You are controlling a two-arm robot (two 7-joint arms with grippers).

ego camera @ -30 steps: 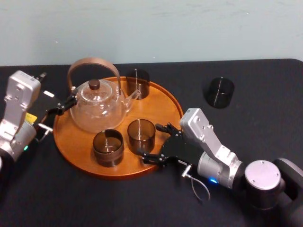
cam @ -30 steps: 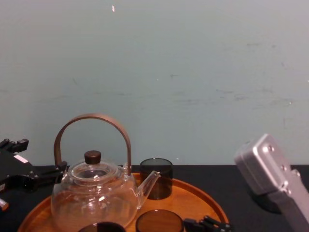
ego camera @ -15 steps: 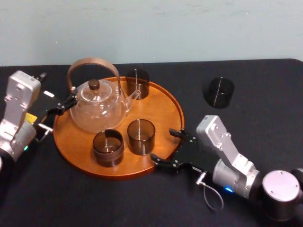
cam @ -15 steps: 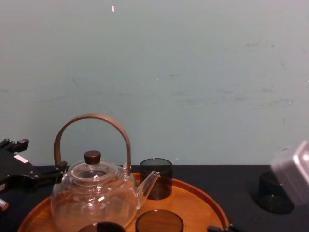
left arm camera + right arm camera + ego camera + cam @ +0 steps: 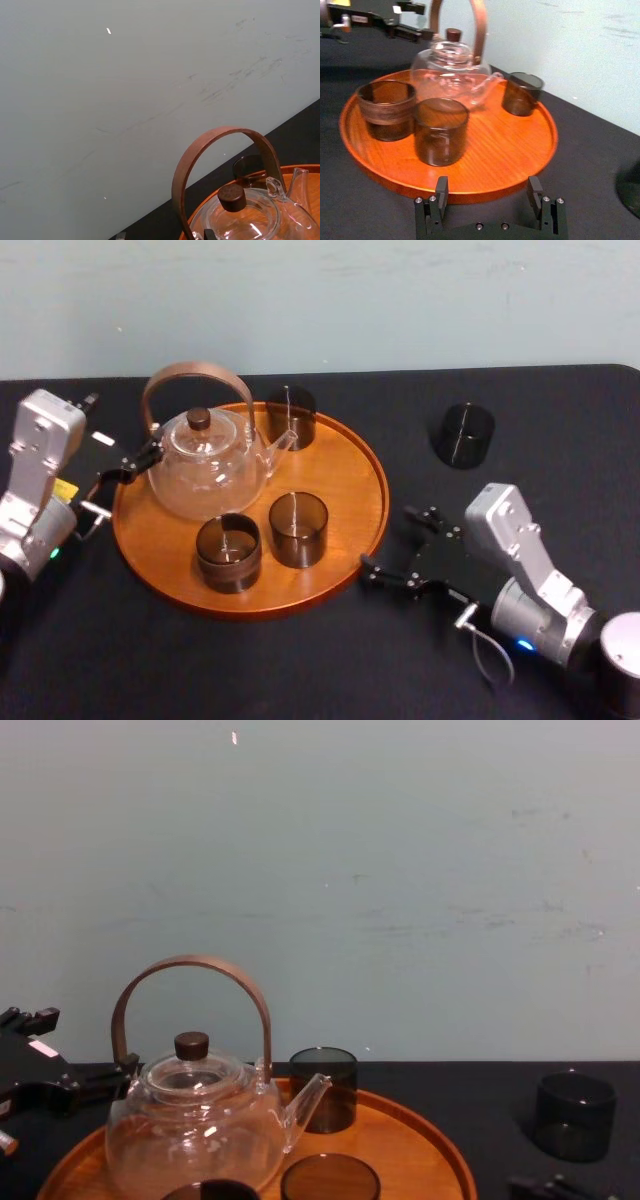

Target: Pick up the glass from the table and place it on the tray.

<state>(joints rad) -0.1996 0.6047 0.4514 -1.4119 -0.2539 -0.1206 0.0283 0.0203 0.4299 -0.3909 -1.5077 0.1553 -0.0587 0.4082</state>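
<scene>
Since a second ago our right hand (image 5: 388, 544) has backed off the tray (image 5: 345, 465). It was over the near rim, close beside the front glass (image 5: 298, 528), and now it sits low over the bench (image 5: 300, 660), just clear of the rim. It is released and holds nothing: in its wrist view the two fingers (image 5: 441, 189) stand well apart, pointing at the rim.

We judge that one placing is done and the hand is pulling away, so the step in hand is going for the last glass (image 5: 462, 435). That one stands upright on the bench, well to the right of the tray and farther back than the hand.

The next move calls for a swing right and away from us. The hand should stay spread, come level with the glass wall, close round it and lift it high enough to clear the low rim. The bare wood on the tray's right side looks the likeliest spot to set it down.

Our left hand (image 5: 128, 480) is parked at the tray's left edge by the teapot (image 5: 205, 468) — spread too, gripping nothing.

The tray already carries that clear teapot and three dark glasses — the front glass, a ringed glass (image 5: 229, 552) to its left, and a back glass (image 5: 290, 417) by the spout. All look empty, though the dark walls make that hard to tell.
</scene>
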